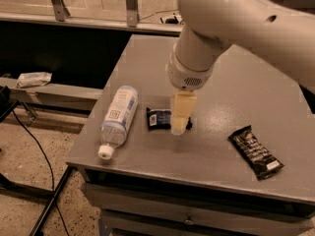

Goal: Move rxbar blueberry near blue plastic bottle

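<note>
The rxbar blueberry [158, 119], a small dark blue bar with a pale label patch, lies flat on the grey table [246, 82]. The blue plastic bottle [118, 115] lies on its side just left of it, white cap toward the front edge, with a small gap between them. My gripper [180, 116] hangs from the big white arm over the right end of the bar and hides that end. It does not touch the bar.
A larger black-brown wrapped bar [255, 152] lies at the front right of the table. The table's left edge and front edge are close to the bottle. A crumpled wrapper [32, 78] lies on a low ledge to the left.
</note>
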`<state>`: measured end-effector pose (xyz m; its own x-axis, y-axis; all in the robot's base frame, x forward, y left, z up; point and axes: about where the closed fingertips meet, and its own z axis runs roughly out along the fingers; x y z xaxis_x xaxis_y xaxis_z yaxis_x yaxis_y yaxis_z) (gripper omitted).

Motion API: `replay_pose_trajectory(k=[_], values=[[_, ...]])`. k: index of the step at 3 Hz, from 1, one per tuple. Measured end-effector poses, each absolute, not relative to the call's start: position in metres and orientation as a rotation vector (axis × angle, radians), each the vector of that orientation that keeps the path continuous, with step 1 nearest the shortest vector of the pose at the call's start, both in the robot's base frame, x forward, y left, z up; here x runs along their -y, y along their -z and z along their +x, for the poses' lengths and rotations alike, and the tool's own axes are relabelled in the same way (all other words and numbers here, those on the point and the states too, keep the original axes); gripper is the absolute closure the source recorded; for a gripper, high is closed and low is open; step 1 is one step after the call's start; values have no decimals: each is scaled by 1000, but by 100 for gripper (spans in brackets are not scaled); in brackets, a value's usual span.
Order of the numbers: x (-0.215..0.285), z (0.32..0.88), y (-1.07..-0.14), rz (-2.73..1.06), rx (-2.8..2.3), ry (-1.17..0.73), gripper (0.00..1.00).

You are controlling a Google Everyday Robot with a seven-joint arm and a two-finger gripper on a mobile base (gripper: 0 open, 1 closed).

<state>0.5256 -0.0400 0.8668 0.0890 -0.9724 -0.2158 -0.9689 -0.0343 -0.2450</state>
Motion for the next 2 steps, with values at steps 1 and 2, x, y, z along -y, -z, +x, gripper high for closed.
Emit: replay_pose_trajectory(k=[1,2], values=[[84,548,-908,-1990,-1939,36,0],[93,557,-934,-1946,-1925,63,0]])
